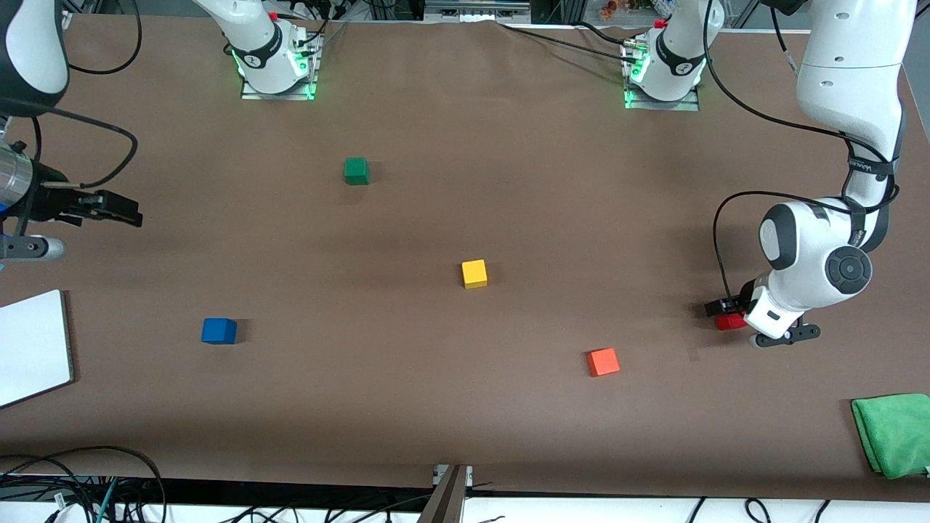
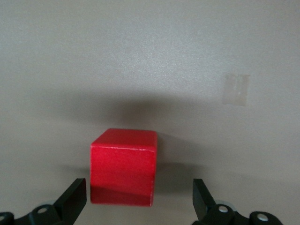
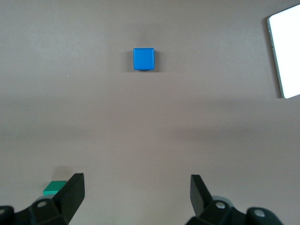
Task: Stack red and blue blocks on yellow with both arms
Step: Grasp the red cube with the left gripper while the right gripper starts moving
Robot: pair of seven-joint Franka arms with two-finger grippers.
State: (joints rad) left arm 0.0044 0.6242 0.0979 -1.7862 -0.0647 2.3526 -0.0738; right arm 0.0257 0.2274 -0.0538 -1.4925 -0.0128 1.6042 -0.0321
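The deep red block (image 1: 729, 322) sits on the table near the left arm's end. My left gripper (image 1: 725, 312) is low around it and open. In the left wrist view the red block (image 2: 123, 173) lies between the two fingers, closer to one finger (image 2: 75, 199), with gaps on both sides. The blue block (image 1: 219, 330) sits toward the right arm's end and shows in the right wrist view (image 3: 143, 59). The yellow cube (image 1: 474, 274) sits mid-table, alone. My right gripper (image 1: 128, 212) is open and empty in the air near the right arm's end, apart from the blue block.
A green cube (image 1: 356, 171) sits nearer the bases and shows in the right wrist view (image 3: 55, 188). An orange-red cube (image 1: 603, 362) lies nearer the camera than yellow. A white board (image 1: 33, 349) and a green cloth (image 1: 894, 434) lie at opposite table ends.
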